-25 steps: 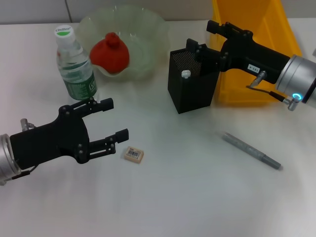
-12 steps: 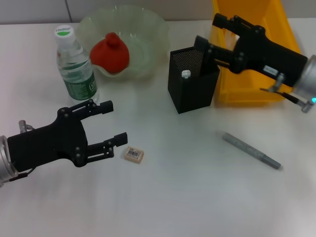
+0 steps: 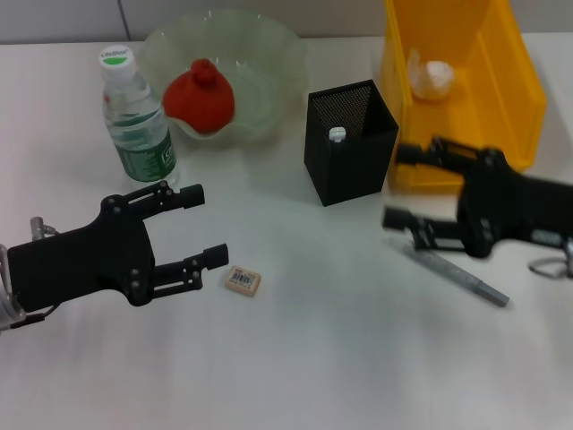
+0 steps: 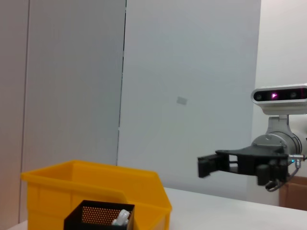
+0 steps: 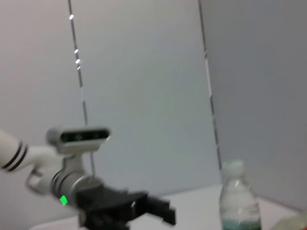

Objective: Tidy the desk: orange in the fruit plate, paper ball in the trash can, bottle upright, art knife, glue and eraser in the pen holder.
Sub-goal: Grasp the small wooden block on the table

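Note:
The orange (image 3: 201, 97) lies in the glass fruit plate (image 3: 269, 45). Beside it the bottle (image 3: 136, 116) stands upright, also in the right wrist view (image 5: 239, 203). The paper ball (image 3: 431, 77) rests in the yellow trash can (image 3: 524, 98). A white-capped glue (image 3: 337, 134) sticks up inside the black mesh pen holder (image 3: 351, 148). On the table lie the eraser (image 3: 243, 280) and the grey art knife (image 3: 458, 274). My left gripper (image 3: 208, 222) is open just left of the eraser. Open and holding nothing, my right gripper (image 3: 397, 186) hovers over the knife's far end.
The left wrist view shows the trash can (image 4: 96, 188), the pen holder (image 4: 98, 218) with the glue (image 4: 122, 216), and my right gripper (image 4: 207, 166) farther off. My left gripper (image 5: 156, 211) shows in the right wrist view. White tabletop (image 3: 340, 358) lies bare in front.
My right gripper has swung from above the pen holder and trash can toward me, to the art knife. The paper ball is uncovered now. My left gripper has barely shifted.

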You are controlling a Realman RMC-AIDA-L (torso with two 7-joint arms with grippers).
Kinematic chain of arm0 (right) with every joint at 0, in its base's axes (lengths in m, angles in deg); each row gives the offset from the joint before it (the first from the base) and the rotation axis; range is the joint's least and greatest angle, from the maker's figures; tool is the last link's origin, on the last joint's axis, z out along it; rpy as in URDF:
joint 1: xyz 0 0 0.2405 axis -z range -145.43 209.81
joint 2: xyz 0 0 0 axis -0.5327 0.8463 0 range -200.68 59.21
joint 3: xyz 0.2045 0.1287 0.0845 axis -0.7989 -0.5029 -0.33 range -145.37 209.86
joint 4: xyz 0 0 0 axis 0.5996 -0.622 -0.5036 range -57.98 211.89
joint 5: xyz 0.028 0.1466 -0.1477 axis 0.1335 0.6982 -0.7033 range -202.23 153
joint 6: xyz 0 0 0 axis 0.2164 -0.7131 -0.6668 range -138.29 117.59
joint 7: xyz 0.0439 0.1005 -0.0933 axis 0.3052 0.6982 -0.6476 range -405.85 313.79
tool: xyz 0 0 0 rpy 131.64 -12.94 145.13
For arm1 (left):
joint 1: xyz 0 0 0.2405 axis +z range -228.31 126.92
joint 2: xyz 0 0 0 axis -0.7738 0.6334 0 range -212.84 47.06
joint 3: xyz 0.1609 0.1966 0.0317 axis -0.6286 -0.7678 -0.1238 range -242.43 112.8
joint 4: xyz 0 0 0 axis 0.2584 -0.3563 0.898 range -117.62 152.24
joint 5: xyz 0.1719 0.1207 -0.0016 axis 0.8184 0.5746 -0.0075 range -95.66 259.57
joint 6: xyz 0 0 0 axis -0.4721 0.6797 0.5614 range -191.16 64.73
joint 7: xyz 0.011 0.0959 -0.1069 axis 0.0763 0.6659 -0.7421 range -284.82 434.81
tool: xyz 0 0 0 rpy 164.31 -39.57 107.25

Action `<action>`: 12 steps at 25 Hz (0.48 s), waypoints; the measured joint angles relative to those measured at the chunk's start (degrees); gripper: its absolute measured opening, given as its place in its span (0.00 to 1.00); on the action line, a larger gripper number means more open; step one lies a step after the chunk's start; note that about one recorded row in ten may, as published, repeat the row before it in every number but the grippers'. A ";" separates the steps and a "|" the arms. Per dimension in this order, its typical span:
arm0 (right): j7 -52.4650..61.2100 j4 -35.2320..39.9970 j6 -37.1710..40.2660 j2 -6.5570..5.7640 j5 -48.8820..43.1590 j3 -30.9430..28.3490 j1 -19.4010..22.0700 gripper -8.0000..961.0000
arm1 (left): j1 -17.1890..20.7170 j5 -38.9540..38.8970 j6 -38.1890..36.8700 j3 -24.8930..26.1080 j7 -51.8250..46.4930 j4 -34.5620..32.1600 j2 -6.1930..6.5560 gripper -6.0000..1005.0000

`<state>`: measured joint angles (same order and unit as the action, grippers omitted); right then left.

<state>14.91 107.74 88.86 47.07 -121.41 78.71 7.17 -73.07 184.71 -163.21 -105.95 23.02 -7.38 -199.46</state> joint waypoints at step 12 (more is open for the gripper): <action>-0.07 0.05 1.46 -2.37 -8.56 -0.17 4.87 0.85 | -1.73 2.99 -0.69 -0.86 -0.92 -0.52 0.48 0.78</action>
<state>14.84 107.78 90.32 44.71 -129.97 78.55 12.04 -74.80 187.70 -163.90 -106.81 22.09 -7.90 -198.98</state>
